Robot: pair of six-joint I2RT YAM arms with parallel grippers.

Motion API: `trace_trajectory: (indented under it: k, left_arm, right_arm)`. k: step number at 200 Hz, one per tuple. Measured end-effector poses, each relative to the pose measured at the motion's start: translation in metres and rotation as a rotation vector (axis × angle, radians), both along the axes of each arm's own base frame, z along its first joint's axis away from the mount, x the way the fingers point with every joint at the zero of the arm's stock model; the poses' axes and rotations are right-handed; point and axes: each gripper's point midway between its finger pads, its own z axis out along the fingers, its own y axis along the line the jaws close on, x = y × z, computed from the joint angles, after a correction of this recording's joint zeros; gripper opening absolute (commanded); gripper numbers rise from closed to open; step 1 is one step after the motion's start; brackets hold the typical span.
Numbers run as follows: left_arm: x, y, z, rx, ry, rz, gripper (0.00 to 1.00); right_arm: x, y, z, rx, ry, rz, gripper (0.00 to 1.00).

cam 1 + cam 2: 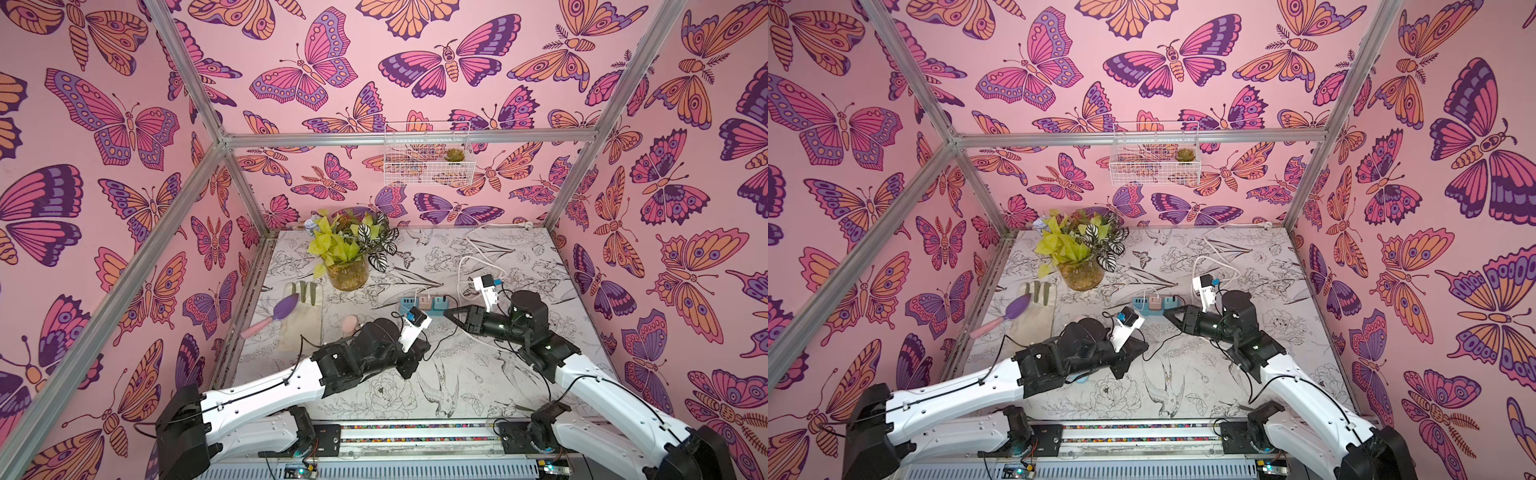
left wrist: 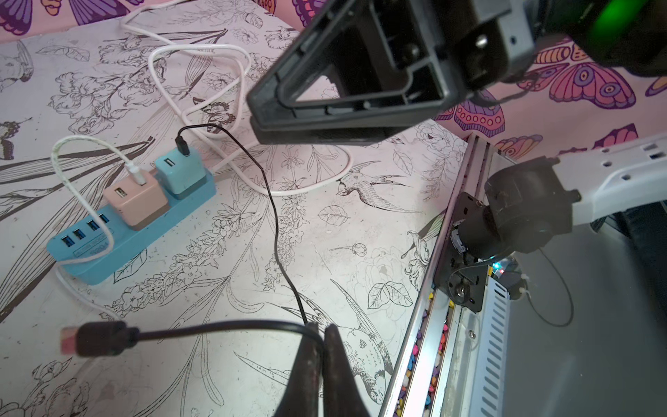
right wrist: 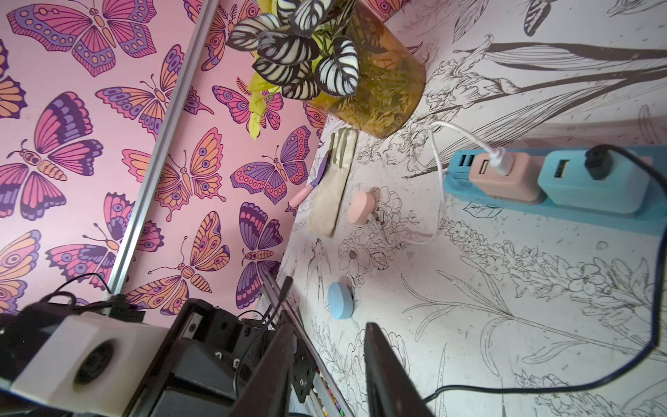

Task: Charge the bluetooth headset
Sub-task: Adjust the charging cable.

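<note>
one flat blue power strip (image 2: 108, 254) on the printed table (image 2: 361, 224) carries two chargers: one pink charger cube (image 2: 135, 200), one teal charger cube (image 2: 178, 175). one thin black cable (image 2: 276, 224) leaves the teal one. your left wrist view shows the left gripper (image 2: 321, 328) pinched tight on that cable behind its free plug (image 2: 97, 338). your right gripper (image 3: 328, 332) stands partly apart, empty. the right wrist view shows two round pucks lying apart, one pink puck (image 3: 361, 207) and one blue puck (image 3: 339, 300); which is the headset you cannot tell.
</note>
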Motion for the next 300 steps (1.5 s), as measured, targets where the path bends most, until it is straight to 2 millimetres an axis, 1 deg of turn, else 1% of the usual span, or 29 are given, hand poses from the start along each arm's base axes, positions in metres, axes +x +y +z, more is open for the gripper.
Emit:
trace_trajectory:
  k: [23, 45, 63, 101, 135, 172, 204, 230, 252, 275, 278, 293, 300]
  left_arm:
    - [-0.002, -0.001, 0.001, 0.010, -0.035, -0.023, 0.00]
    - [-0.003, -0.001, 0.002, 0.013, -0.064, -0.038, 0.00]
    - [-0.005, -0.002, 0.002, 0.018, -0.080, -0.051, 0.00]
    - [-0.006, -0.002, 0.004, 0.020, -0.100, -0.060, 0.00]
    - [-0.005, -0.002, 0.003, 0.023, -0.106, -0.058, 0.00]
    - [-0.005, -0.001, 0.003, 0.023, -0.109, -0.053, 0.00]
    - [-0.005, -0.001, 0.004, 0.021, -0.110, -0.054, 0.00]
    - [-0.006, 0.000, 0.002, 0.025, -0.107, -0.054, 0.00]
    - [-0.006, 0.000, 0.001, 0.025, -0.108, -0.054, 0.00]
    - [-0.007, 0.000, 0.002, 0.024, -0.108, -0.054, 0.00]
    - [-0.007, 0.000, 0.001, 0.024, -0.108, -0.054, 0.03]
    - [-0.006, 0.001, 0.001, 0.022, -0.105, -0.047, 0.28]
    - [-0.006, 0.001, 0.002, 0.019, -0.103, -0.043, 0.37]
  right_arm:
    - [-0.006, 0.008, 0.010, 0.045, -0.004, 0.040, 0.35]
    - [-0.016, 0.016, 0.015, 0.068, 0.002, 0.089, 0.40]
    - [-0.026, 0.023, 0.015, 0.072, 0.008, 0.134, 0.42]
    - [-0.050, 0.041, 0.016, 0.045, 0.009, 0.238, 0.40]
    - [-0.057, 0.047, 0.017, 0.023, 0.002, 0.277, 0.38]
    - [-0.070, 0.056, 0.014, -0.033, 0.000, 0.334, 0.38]
    - [-0.075, 0.063, 0.013, -0.075, -0.012, 0.365, 0.30]
    - [-0.071, 0.064, 0.007, -0.097, -0.012, 0.354, 0.16]
    - [-0.069, 0.063, 0.005, -0.110, -0.021, 0.341, 0.07]
    - [-0.066, 0.061, 0.003, -0.127, -0.031, 0.327, 0.01]
    - [-0.066, 0.061, 0.003, -0.128, -0.034, 0.327, 0.00]
    - [-0.064, 0.060, 0.003, -0.136, -0.044, 0.318, 0.00]
    - [-0.063, 0.059, 0.002, -0.142, -0.048, 0.309, 0.00]
